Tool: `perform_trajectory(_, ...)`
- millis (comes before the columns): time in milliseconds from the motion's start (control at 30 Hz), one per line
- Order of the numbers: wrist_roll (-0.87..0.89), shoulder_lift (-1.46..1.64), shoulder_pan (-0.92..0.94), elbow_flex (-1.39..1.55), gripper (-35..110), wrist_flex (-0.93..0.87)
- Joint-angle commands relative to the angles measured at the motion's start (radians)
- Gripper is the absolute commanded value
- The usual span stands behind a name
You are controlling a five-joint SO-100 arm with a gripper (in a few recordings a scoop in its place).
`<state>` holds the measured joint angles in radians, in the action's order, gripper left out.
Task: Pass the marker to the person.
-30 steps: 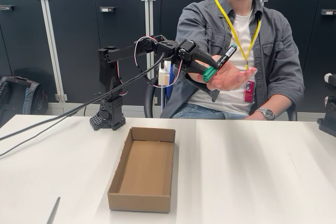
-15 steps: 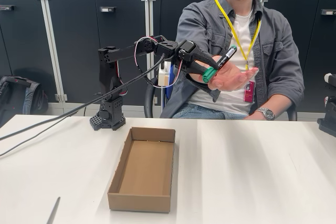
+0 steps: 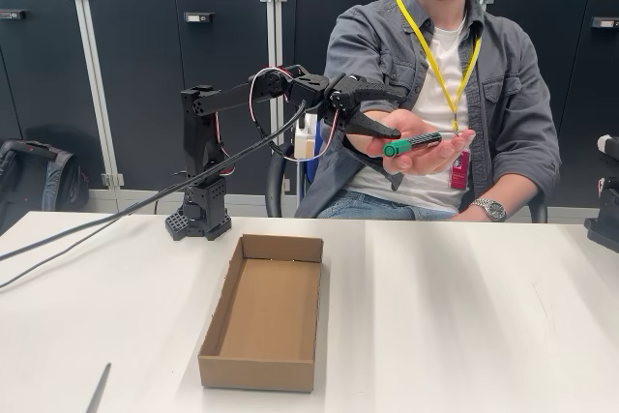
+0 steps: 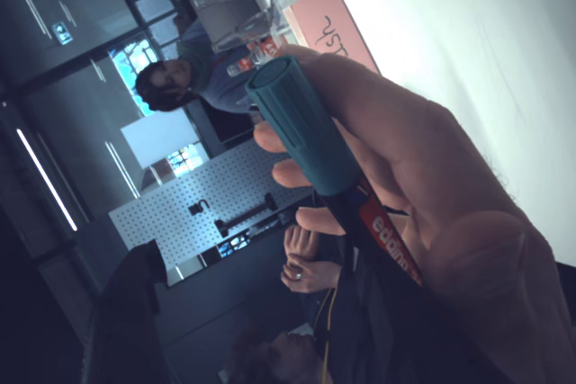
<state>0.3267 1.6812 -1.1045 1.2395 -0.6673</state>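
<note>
Jaws stand apart: in the fixed view the gripper [image 3: 379, 108] hangs at the end of the outstretched arm, one finger high and one low, with nothing between them. Its tips sit just at 10 o'clock of the marker [image 3: 412, 144], close to it but, as far as can be told, not touching.

Marker position: lying near level across the person's open palm [image 3: 426, 142], green cap toward 9 o'clock, dark barrel running toward 3 o'clock. In the wrist view the marker [image 4: 310, 146] rests on the same hand [image 4: 432, 195], cap at 11 o'clock, red-lettered label farther down the barrel; the fingers are not closed round it.

The person [image 3: 440, 74] sits behind the desk [image 3: 464, 336], forearm raised. An open cardboard box [image 3: 263, 311] stands on the desk at 6 o'clock of the arm, well below the handover.

Assessment: the release step appears complete; the marker's weight is on the palm. What remains is the withdrawal. That calls for keeping the jaws wide and drawing the arm straight back toward 9 o'clock, without dipping, so neither finger catches the cap and rolls the marker off the hand.
</note>
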Motion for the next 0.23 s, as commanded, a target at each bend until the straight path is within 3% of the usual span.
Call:
perform_trajectory(0, 0.0, 0.049, -0.006, -0.055, 43, 0.005)
perform_trajectory(200, 0.002, 0.049, 0.0, -0.078, 43, -0.038)
